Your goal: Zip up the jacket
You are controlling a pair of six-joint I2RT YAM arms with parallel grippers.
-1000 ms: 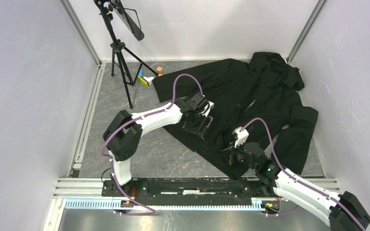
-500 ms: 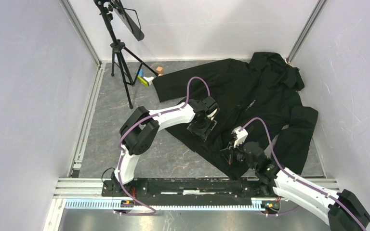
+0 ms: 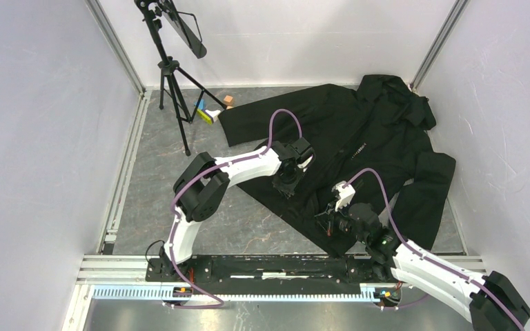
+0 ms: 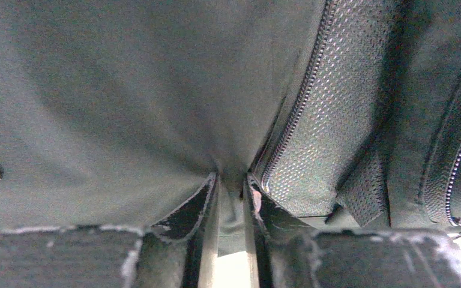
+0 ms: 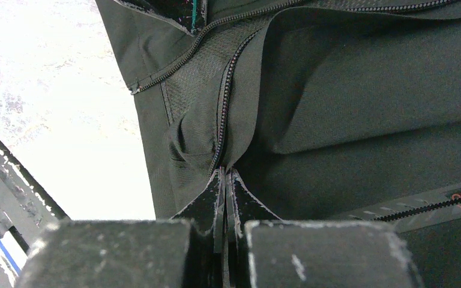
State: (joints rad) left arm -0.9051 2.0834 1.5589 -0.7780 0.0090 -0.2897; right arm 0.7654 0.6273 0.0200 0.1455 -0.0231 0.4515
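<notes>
The jacket [image 3: 376, 134] is spread over the far right of the table [image 3: 179, 179]. A fold of its fabric is pinched by the left gripper [image 4: 231, 183]. Nearer, its zipper edge [image 5: 221, 120] is clenched by the right gripper [image 5: 225, 173].

Black hooded jacket [image 3: 379, 138] is spread across the far right of the tabletop [image 3: 172, 200], lying on a slant. The hood [image 3: 393, 93] is bunched up in the far right corner and the hem [image 3: 317, 231] points back toward the near edge. One sleeve [image 3: 262, 114] stretches left along the back, the other [image 3: 431, 183] is folded down the right side. Small white lettering [image 3: 360, 148] shows on the chest. Up close, the front zipper [image 5: 224, 96] is undone: its teeth run along one loose edge, and mesh lining [image 4: 336, 120] shows beside it. The cloth is rumpled and puckered at the opening.
</notes>
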